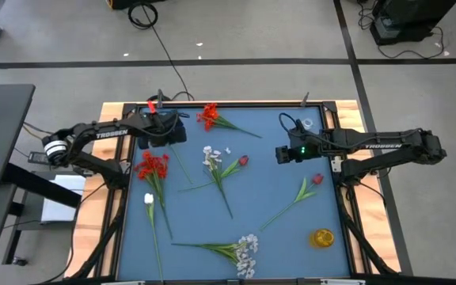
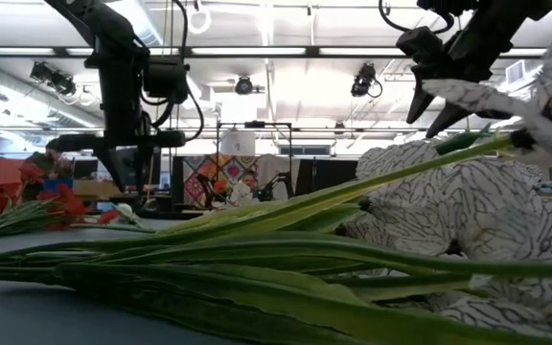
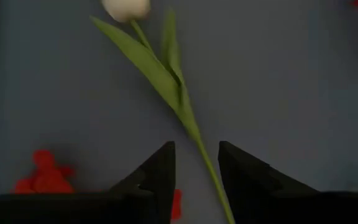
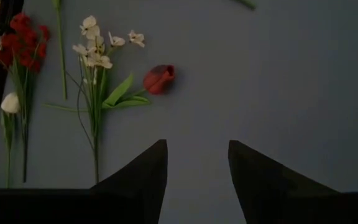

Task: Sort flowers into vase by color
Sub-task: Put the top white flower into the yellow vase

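Your left hand [image 3: 196, 171] hangs over the far-left part of the blue counter [image 1: 275, 186], its fingers narrowly parted with the thin green stem of the white-budded flower [image 3: 166, 74] running between them, not yet gripped. Your right hand [image 4: 197, 168] hovers, fingers partly open and empty, over the right side of the counter, near the dark red bud [image 4: 159, 79]. Bright red blooms [image 1: 152, 166] lie at the left, sprays of tiny white blossoms [image 1: 246, 252] at the near edge.
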Robot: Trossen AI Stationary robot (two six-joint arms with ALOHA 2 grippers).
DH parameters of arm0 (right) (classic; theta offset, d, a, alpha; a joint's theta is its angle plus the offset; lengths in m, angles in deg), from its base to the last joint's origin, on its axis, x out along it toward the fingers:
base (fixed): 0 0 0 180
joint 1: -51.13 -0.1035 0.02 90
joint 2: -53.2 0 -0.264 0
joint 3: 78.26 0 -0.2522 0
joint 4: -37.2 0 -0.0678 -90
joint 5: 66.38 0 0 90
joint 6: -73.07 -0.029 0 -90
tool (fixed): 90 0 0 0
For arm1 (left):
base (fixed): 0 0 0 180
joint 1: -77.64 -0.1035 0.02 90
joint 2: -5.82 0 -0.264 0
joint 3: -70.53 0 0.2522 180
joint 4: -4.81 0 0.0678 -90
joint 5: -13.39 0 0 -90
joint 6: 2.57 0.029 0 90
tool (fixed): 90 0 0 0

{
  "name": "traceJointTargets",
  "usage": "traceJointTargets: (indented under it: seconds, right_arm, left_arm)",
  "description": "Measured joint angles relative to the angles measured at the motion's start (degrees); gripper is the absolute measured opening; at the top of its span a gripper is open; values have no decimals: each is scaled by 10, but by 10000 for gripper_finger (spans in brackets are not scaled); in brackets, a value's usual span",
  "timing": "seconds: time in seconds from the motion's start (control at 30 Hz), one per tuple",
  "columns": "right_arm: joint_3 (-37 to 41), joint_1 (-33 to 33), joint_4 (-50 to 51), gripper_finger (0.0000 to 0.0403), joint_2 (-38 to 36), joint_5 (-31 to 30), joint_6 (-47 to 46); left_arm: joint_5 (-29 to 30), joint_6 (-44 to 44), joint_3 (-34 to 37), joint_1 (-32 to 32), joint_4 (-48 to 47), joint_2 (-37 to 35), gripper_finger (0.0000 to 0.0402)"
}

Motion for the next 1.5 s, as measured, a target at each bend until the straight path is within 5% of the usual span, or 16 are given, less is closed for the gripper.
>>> traceJointTargets:
  seconds: [0.67,0.9,1.0,1.27,1.5]
  right_arm:
    - [0,1,17,179,0,-23,27]
    - [0,-2,19,169,0,-14,47]
    - [0,-7,19,161,0,-15,44]
    - [1,-12,15,153,0,-15,67]
    - [1,-12,-49,153,0,-19,104]
  left_arm:
    - [-29,-39,-3,-40,80,153,160]
    - [-41,-9,-4,-45,84,168,61]
    - [-35,-8,-2,-44,86,159,15]
    - [-39,28,-5,-20,109,65,12]
    - [-39,189,-9,51,340,-61,10]
